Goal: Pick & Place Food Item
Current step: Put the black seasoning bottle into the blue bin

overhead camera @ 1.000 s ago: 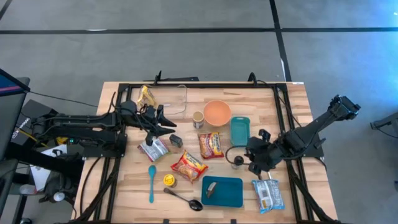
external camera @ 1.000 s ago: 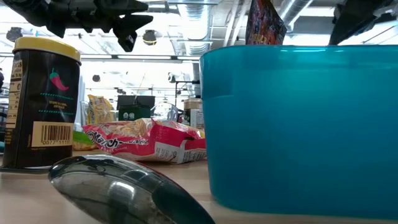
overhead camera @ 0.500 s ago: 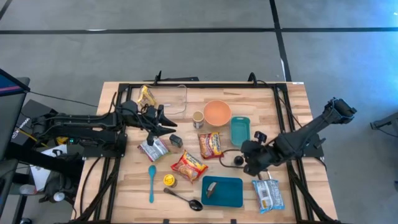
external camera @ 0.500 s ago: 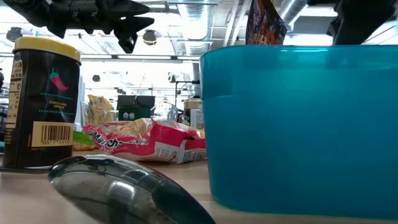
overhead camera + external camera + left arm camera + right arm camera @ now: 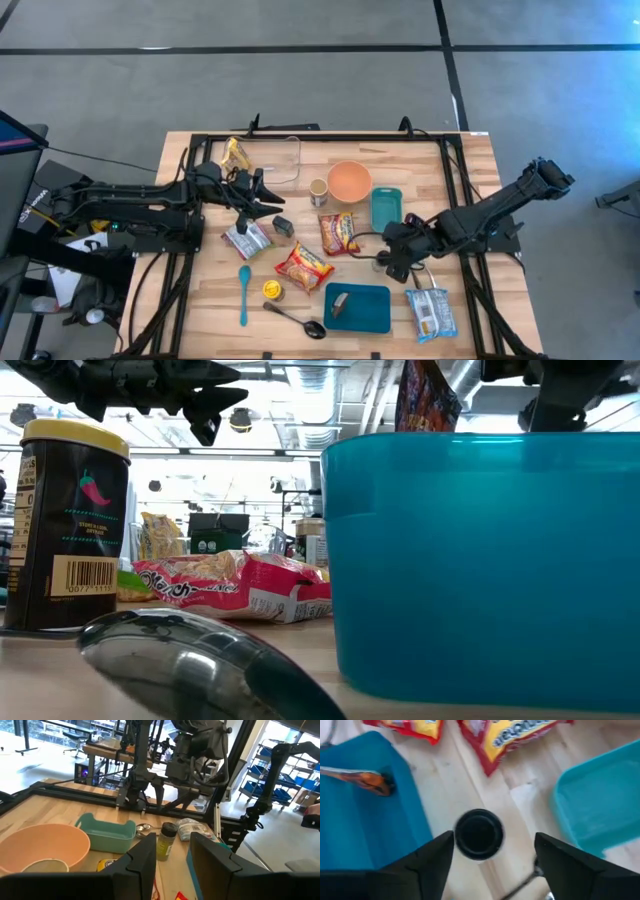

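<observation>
black-lidded bottle (image 5: 479,833) upright near the table's (image 5: 470,160) right half, just behind the blue tray's (image 5: 372,312) back edge. right gripper (image 5: 490,857) directly over it, fingers wide apart, gripping nothing. left gripper (image 5: 270,200) near the left edge, fingers slightly apart, empty, above a food packet (image 5: 247,238).

The left arm is stretched across the surface's left side from the left edge, roughly level, with the left gripper (image 5: 268,203) carried above the surface near its middle-left. Its two dark fingers (image 5: 141,861) are seen close together with only a narrow gap between them, and nothing is seen held. The right arm is reached in from the right edge, angled down toward the centre, and the right gripper (image 5: 392,262) is held low over the surface, pointed steeply downward. Its jaws are spread wide apart, with nothing gripped
</observation>
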Action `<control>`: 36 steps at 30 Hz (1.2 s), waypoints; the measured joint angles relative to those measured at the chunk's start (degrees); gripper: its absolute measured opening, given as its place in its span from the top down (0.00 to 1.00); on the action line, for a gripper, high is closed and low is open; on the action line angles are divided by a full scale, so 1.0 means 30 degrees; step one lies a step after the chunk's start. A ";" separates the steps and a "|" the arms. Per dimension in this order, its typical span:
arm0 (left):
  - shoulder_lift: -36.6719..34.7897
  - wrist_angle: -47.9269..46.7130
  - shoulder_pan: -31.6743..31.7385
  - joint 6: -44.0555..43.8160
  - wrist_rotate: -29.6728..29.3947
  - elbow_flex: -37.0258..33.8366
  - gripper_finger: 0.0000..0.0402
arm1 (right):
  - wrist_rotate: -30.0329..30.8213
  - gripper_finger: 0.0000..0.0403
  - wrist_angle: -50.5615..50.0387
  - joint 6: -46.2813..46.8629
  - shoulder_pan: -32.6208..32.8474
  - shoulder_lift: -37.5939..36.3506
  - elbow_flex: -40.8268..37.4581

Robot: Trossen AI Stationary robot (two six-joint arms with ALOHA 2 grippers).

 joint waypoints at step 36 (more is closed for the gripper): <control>0.0000 -0.0044 0.0007 -0.0007 0.0015 0.0000 0.71 | 0.0842 0.27 0.1164 0.1765 0.0656 0.3378 0.0036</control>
